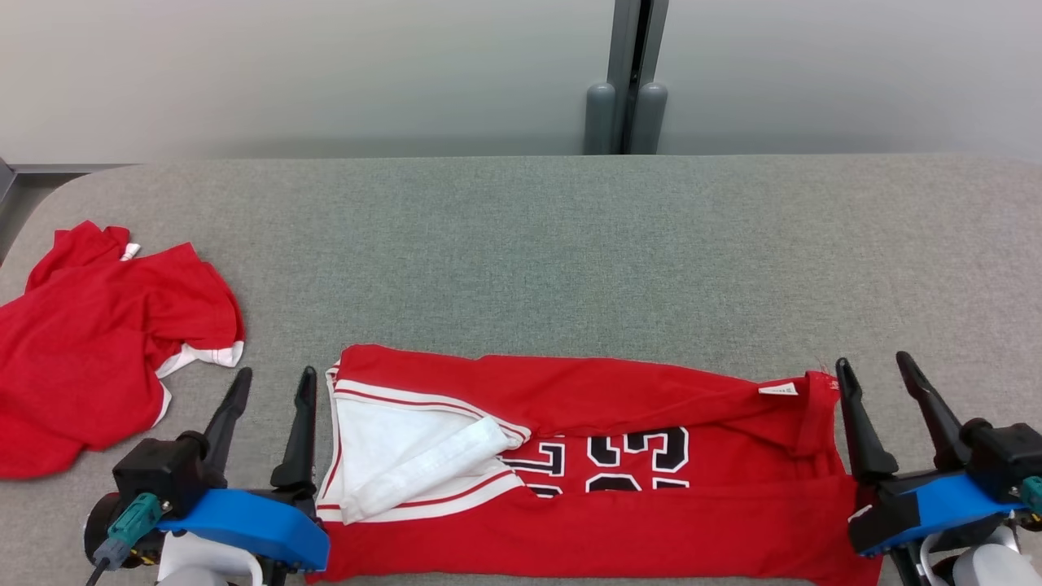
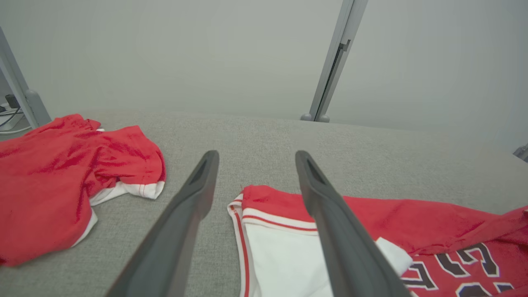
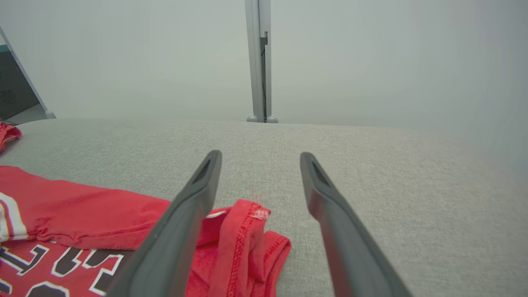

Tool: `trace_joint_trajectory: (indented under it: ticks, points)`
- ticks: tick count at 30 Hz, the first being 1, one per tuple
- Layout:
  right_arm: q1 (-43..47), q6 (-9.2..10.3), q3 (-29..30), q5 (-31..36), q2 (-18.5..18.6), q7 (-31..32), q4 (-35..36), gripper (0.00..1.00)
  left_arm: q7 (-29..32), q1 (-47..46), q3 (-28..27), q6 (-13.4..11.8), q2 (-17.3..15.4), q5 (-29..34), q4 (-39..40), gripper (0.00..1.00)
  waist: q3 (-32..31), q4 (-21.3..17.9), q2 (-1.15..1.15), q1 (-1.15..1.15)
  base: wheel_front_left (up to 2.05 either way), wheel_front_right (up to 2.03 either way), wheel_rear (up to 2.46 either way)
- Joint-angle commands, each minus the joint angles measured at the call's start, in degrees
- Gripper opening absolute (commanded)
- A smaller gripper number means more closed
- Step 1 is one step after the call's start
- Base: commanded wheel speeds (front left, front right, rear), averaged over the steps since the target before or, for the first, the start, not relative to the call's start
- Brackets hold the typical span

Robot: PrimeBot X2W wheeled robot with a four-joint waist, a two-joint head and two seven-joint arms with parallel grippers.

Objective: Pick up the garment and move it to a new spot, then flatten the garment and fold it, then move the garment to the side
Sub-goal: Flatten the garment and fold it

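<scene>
A red jersey garment (image 1: 619, 488) with white trim and black numbers lies folded lengthwise along the near edge of the grey table (image 1: 521, 244). My left gripper (image 1: 273, 378) stands open at its left end, fingers empty, beside the white-trimmed edge (image 2: 264, 231). At the garment's right end (image 3: 247, 235) my right gripper (image 1: 871, 366) is open too, holding nothing, its fingers (image 3: 189, 214) standing over the red hem.
A second red garment (image 1: 106, 342) lies crumpled at the table's left edge, also visible in the left wrist view (image 2: 62, 181). A grey post (image 1: 627, 81) rises behind the table against the pale wall. The rest of the far half of the table is bare cloth.
</scene>
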State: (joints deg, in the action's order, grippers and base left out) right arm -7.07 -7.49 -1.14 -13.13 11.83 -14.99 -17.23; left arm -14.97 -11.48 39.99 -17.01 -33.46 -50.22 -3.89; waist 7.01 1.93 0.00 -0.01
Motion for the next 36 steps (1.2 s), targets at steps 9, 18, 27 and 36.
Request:
trace_joint_trajectory:
  ticks: [9,18,27,36]
  points:
    - [-3.36,-0.01,3.69,0.24,-0.17,3.71,-1.22,1.0,-0.26,8.69,-18.88,1.35,9.9,16.14,3.63,1.0,0.07,0.48,0.0,0.01,0.0,0.0,0.0]
    - [-3.38,-0.01,4.02,-0.2,-2.23,8.95,-10.87,1.0,-0.27,12.95,-30.82,8.65,19.93,26.2,2.73,1.0,0.32,1.86,0.0,0.01,0.0,0.0,0.0]
    - [-0.59,-0.01,2.12,-1.29,-4.67,8.8,-16.82,1.0,-0.27,13.61,-36.86,13.81,24.72,31.64,0.63,1.0,0.28,1.57,0.0,0.01,0.0,0.0,0.0]
    - [-2.74,-0.02,-0.27,-2.59,-6.32,6.86,-21.57,0.0,-0.27,12.61,-40.75,17.34,27.56,35.35,-0.34,1.0,0.28,0.99,0.0,0.01,0.0,0.0,0.0]
